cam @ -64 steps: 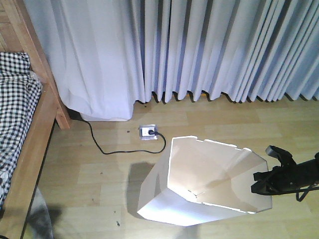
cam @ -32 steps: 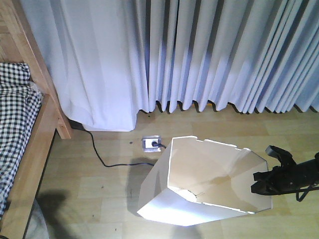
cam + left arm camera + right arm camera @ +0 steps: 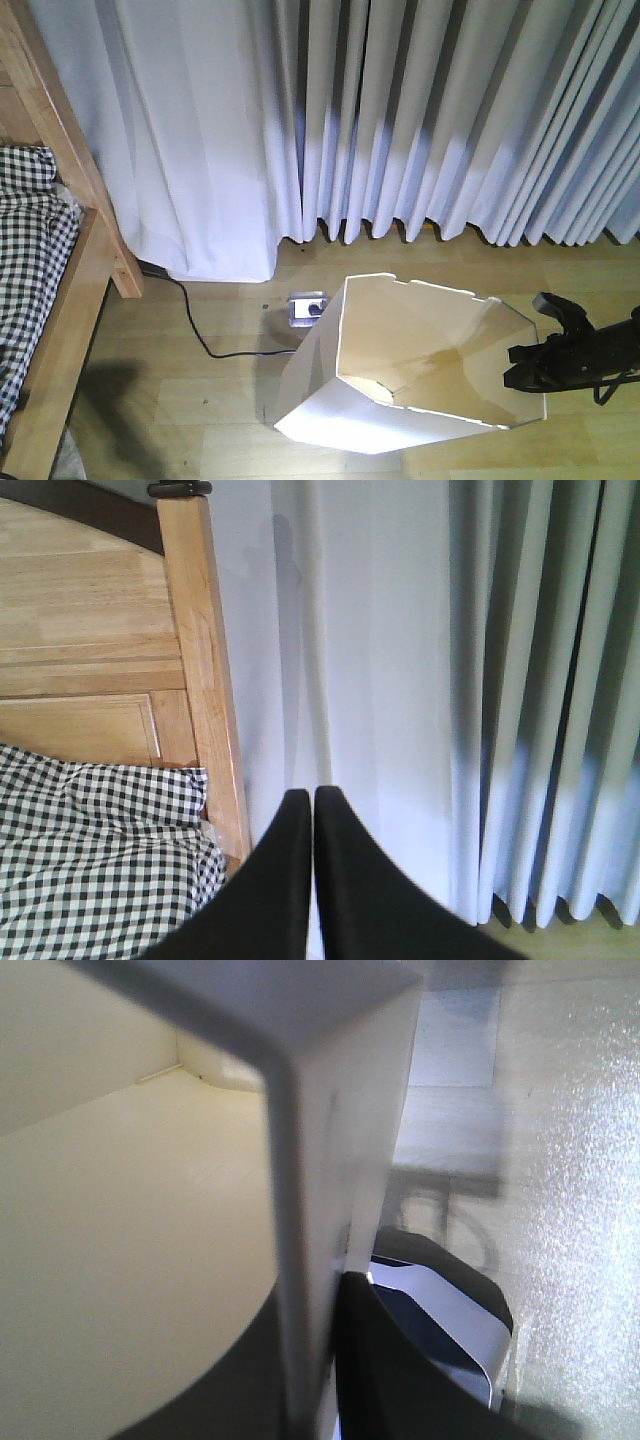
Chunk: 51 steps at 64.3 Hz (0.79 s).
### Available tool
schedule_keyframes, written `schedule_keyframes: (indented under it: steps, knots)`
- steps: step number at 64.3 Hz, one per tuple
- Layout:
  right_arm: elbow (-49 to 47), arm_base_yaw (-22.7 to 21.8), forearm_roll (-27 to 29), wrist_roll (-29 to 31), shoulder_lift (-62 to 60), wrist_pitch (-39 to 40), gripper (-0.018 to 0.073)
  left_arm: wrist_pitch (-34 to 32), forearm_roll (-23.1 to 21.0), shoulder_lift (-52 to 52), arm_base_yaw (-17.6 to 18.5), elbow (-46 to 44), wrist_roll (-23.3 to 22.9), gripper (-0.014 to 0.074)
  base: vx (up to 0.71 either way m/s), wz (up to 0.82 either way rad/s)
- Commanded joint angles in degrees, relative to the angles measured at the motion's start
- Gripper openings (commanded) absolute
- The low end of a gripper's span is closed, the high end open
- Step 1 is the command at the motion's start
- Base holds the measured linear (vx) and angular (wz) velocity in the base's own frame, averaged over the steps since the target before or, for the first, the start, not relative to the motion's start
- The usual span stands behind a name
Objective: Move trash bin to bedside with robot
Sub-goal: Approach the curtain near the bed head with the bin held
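- The right gripper (image 3: 517, 366) is clamped on the bin (image 3: 410, 370) at its right rim; the right wrist view shows a finger on each side of the bin wall (image 3: 330, 1160)
- The left gripper (image 3: 311, 798) has its jaws pressed together with nothing between them, and points at the curtain (image 3: 400, 680) beside the bed's headboard
- The bin stands or hangs on the floor (image 3: 180, 400) in front of the base, mouth facing up toward the camera; whether its base touches the floor I cannot tell
- The bed (image 3: 65, 330) is at the far left, well apart from the bin, with bare floor between them
- Judged step: the transport, with the bin grasped and not yet at the bedside
- The next move calls for bringing the bin leftward until it sits just beside the bed frame, with the clamp firm on the thin wall, then setting it upright and letting go
- Surface: light wood-look floor, smooth and a little glossy, so the bin would likely slide easily
- A floor socket (image 3: 305, 306) with a plug sits just behind the bin's left corner, and its black cable (image 3: 200, 335) runs left toward the bed; it lies near the likely path and could snag
- Pale pleated curtains (image 3: 400, 120) hang to the floor across the back
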<state>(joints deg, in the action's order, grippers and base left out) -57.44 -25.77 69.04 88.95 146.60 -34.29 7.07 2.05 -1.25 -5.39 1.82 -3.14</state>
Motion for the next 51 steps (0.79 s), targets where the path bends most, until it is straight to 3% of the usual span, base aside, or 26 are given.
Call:
schedule_keyframes:
  steps: [1, 51]
  knots:
    - [-0.12, -0.04, 1.61, 0.48, -4.13, -14.15, -0.0004, -4.18, -0.12, -0.31, 0.05, -1.38, -0.25, -0.0006, 0.12, 0.0]
    - [-0.12, -0.04, 1.61, 0.48, -4.13, -14.15, -0.0004, -4.18, -0.12, -0.31, 0.05, -1.38, -0.25, -0.0006, 0.11, 0.02]
